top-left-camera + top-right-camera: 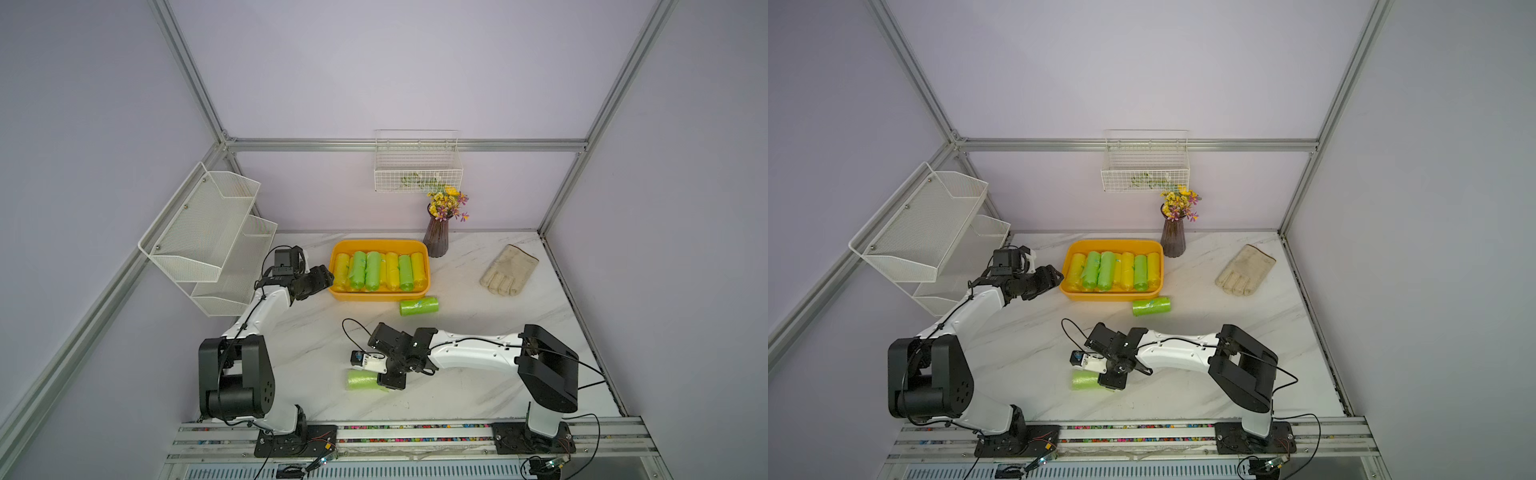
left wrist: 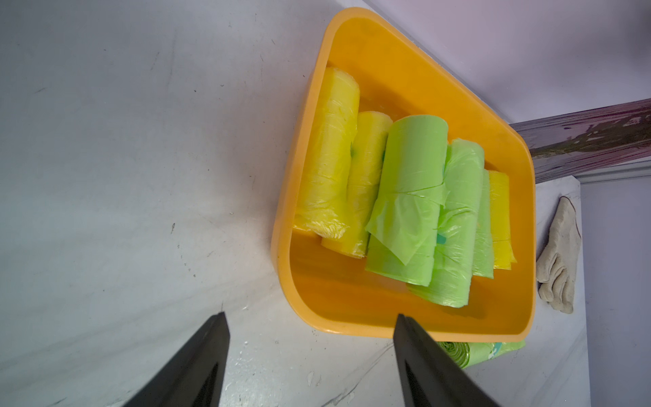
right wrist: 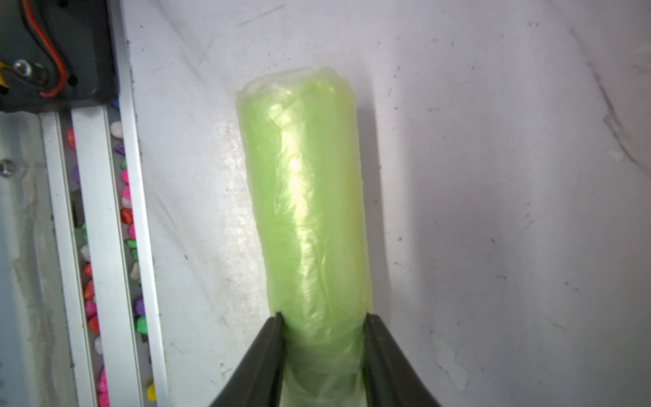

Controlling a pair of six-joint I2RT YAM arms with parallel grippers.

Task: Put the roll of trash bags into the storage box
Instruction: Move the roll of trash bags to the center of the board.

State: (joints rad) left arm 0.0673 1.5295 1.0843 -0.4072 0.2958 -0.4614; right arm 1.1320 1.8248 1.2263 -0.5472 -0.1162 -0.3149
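Observation:
A pale green roll of trash bags [image 1: 360, 380] [image 1: 1084, 380] [image 3: 306, 197] lies on the marble table near its front edge. My right gripper [image 1: 381, 381] [image 3: 322, 317] is shut on one end of it, both fingers pressing its sides. The orange-yellow storage box [image 1: 380, 296] [image 1: 1108, 296] [image 2: 281, 225] sits at the back middle and holds several yellow and green rolls. A second green roll [image 1: 419, 306] [image 1: 1151, 306] [image 2: 482, 352] lies on the table just in front of the box. My left gripper [image 1: 328, 280] [image 2: 311, 315] hangs open and holds nothing, by the box's left end.
A vase of flowers [image 1: 436, 239] stands behind the box's right corner. A cloth glove [image 1: 509, 270] lies at the back right. A white mesh rack [image 1: 208, 237] hangs on the left wall, a wire basket [image 1: 417, 166] on the back wall. An aluminium rail [image 1: 415, 432] borders the front.

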